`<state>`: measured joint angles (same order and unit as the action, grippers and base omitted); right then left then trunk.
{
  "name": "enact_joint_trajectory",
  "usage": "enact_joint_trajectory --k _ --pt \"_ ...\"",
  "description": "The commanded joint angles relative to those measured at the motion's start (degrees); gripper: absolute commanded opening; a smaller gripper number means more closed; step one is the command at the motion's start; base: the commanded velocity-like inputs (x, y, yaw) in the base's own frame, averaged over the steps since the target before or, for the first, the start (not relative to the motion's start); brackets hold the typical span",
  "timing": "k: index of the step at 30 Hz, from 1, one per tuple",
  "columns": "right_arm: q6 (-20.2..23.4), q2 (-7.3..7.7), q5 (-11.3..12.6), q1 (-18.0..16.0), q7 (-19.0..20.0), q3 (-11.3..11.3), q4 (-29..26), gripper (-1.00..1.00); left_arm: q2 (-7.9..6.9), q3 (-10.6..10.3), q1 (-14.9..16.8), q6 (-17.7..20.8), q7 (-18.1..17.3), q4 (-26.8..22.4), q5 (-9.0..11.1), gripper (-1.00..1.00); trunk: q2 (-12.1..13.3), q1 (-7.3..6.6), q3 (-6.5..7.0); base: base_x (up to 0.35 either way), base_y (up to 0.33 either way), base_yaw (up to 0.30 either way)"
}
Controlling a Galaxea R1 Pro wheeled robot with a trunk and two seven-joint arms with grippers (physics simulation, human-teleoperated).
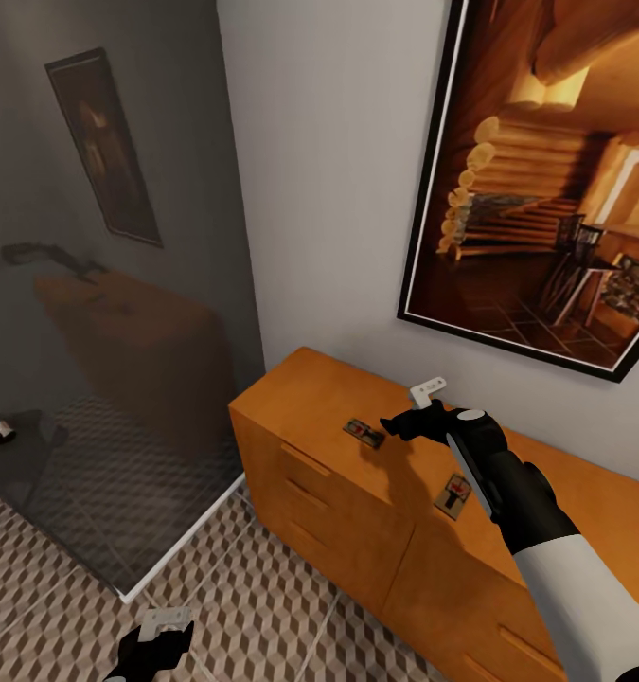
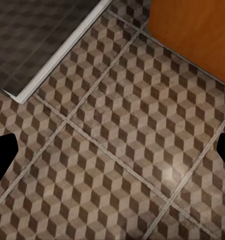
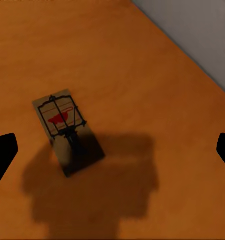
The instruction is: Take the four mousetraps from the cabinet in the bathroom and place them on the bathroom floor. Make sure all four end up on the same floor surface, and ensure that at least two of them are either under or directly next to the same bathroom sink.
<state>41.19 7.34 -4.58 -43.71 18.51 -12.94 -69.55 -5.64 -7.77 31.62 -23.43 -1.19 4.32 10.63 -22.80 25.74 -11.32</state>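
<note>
1. The right end effector [image 1: 401, 423] hangs above the top of the orange-brown cabinet [image 1: 311, 398], its arm reaching in over the wood near the grey wall [image 1: 328, 189].
2. In the right wrist view its two dark fingertips [image 3: 2, 155] sit far out at opposite edges of the picture, so the end effector is spread wide and holds nothing.
3. One mousetrap [image 1: 363, 434] lies flat on the cabinet top just beyond the right end effector's tips and below them; in the right wrist view it [image 3: 67, 131] lies between the spread fingers, nearer one fingertip, with a red mark under its dark wire parts, and the end effector's shadow falls across one end of it.
4. A second mousetrap [image 1: 453, 496] lies flat on the same top, behind the end effector, beside the black forearm and partly overlapped by it in the head view.
5. The left end effector [image 1: 158, 644] hangs low over the bathroom floor [image 1: 262, 606], off the cabinet's front corner.
6. The left wrist view shows its fingertips [image 2: 2, 155] wide apart with nothing between them; under them are the cube-patterned floor tiles, the cabinet's side [image 2: 192, 30] farther ahead, and a pale sill [image 2: 62, 55] bordering darker tiles.
7. A framed picture [image 1: 546, 180] of a log interior hangs on the wall above the cabinet, and a dark glass panel [image 1: 92, 284] stands to the cabinet's side.
</note>
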Motion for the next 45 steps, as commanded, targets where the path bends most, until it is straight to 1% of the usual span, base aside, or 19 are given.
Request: enact_joint_trajectory --k 1,7,12,18,45 --pt "0.2 0.04 -0.5 -0.1 0.4 -0.1 -0.1 1.00 0.02 -0.5 0.1 -0.4 -0.1 0.2 0.5 1.00 -0.1 0.04 -0.12 0.033 0.001 0.000" --pt "0.2 0.04 -0.4 -0.1 0.5 -0.1 -0.1 1.00 0.02 -0.5 0.1 -0.4 -0.1 0.2 0.5 1.00 -0.1 0.04 -0.12 0.013 0.000 0.000" --pt "0.2 0.01 -0.5 -0.1 3.8 -0.1 -0.1 1.00 0.02 -0.5 0.1 -0.4 -0.1 0.2 0.5 1.00 -0.1 0.04 -0.12 0.001 0.000 0.000" --pt "0.2 -0.02 -0.7 -0.1 5.8 -0.1 -0.1 1.00 0.02 -0.5 0.1 -0.4 -0.1 0.2 0.5 1.00 -0.1 0.04 -0.12 0.000 0.000 0.000" --pt "0.2 0.04 -0.8 -0.1 6.3 -0.1 -0.1 1.00 0.02 -0.5 0.1 -0.4 -0.1 0.2 0.5 1.00 -0.1 0.04 -0.12 0.000 0.000 0.000"
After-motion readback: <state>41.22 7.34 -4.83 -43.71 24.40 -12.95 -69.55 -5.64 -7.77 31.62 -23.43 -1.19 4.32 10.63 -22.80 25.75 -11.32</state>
